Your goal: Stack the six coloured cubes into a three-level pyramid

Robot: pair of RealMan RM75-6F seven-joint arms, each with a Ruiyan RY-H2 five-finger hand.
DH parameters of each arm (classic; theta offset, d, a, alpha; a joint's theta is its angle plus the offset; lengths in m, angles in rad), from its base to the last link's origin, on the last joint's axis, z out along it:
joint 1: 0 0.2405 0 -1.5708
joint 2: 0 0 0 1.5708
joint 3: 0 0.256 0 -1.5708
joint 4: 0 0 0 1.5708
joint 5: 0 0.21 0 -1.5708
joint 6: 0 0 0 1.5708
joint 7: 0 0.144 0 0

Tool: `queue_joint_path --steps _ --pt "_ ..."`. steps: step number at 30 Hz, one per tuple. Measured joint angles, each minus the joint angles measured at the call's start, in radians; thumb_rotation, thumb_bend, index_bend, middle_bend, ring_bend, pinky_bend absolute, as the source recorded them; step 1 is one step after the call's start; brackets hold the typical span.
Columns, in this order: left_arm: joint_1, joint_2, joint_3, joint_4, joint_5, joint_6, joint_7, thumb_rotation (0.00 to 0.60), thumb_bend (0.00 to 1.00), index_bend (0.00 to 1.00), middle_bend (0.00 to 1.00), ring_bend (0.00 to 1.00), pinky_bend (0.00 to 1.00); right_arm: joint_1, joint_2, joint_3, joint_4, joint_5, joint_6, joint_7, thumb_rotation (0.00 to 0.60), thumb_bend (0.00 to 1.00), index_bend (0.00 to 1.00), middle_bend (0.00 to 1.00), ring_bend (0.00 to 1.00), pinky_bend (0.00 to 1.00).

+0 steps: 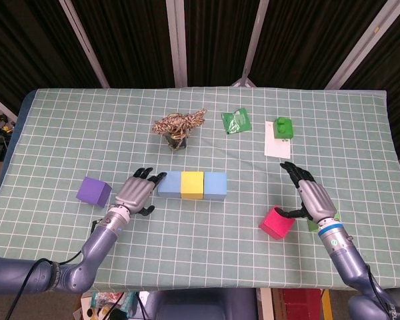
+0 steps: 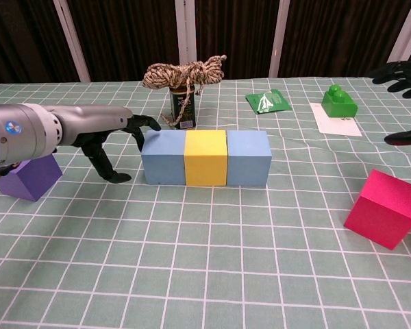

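On the green checked tabletop (image 1: pixel 67 133) three cubes sit side by side in a touching row near the middle: a left blue cube (image 1: pixel 169 185), a yellow cube (image 1: pixel 192 185) and a right blue cube (image 1: pixel 215 186). The left hand (image 1: pixel 135 193) lies low just beside the left end of that row, its dark fingers (image 2: pixel 145 123) spread apart and holding nothing; in the chest view the fingertips reach the upper left edge of the left blue cube, though whether they actually touch it cannot be told. A purple cube (image 1: pixel 95 191) rests on the cloth just beyond that hand, on its outer side, apart from the row. Well off to the right, a pink cube (image 1: pixel 277 222) sits tilted relative to the grid lines, and the right hand (image 1: pixel 312 199) is beside it with fingers splayed and empty, the thumb pointing toward the cube's upper corner. A sliver of green shows just behind that hand's wrist; what it is cannot be made out. Toward the far side stand a dark can (image 2: pixel 182 108) topped with a tangle of twine (image 2: pixel 185 72), a green packet (image 1: pixel 236 121), and a green toy brick (image 1: pixel 283 127) resting on a white card (image 1: pixel 279 145).
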Motion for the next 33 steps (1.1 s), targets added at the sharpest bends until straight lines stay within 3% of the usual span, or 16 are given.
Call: queue_joint_path --steps 25,33 --pt "0.011 0.005 0.0 -0.016 0.01 0.028 0.011 0.6 0.43 0.0 0.2 0.0 0.0 0.0 0.003 -0.001 -0.003 0.003 -0.004 -0.002 0.6 0.24 0.0 0.0 0.02 0.0" --pt "0.039 0.073 0.002 -0.065 0.034 0.071 0.006 0.6 0.25 0.0 0.14 0.0 0.0 0.0 0.001 -0.001 0.001 0.006 -0.002 -0.006 0.6 0.24 0.0 0.0 0.02 0.0"
